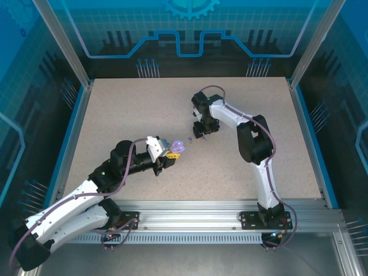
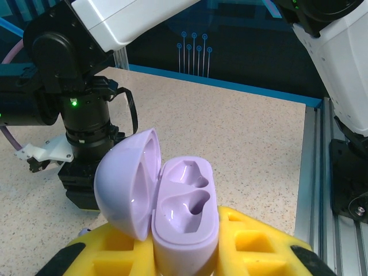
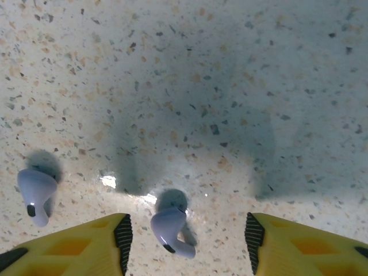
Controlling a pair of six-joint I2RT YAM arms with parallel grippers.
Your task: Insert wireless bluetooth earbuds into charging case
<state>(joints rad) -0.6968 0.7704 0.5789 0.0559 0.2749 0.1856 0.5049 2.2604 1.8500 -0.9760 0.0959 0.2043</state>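
We find the left gripper (image 1: 165,156) clenched on the lilac charging case (image 1: 177,148) near the middle of the table (image 1: 115,115). In the left wrist view, its yellow pads (image 2: 253,241) clamp the lower body of the case. The base of the case and the outer parts of the pads are cut off by the bottom edge. The lid (image 2: 127,187) stands swung open toward 9 o'clock, and two moulded sockets face the camera. The right gripper (image 3: 187,238) hangs released just above the table, at 2 o'clock from the case in the top view. Its fingers are spread either side of a lilac earbud (image 3: 171,230) lying flat on the surface, with a gap showing on both sides. A second lilac earbud (image 3: 35,192) lies at 9 o'clock from the first, outside the fingers. From above, the earbuds are specks too small for us to tell apart. From the left wrist, the raised lid hides part of the right gripper
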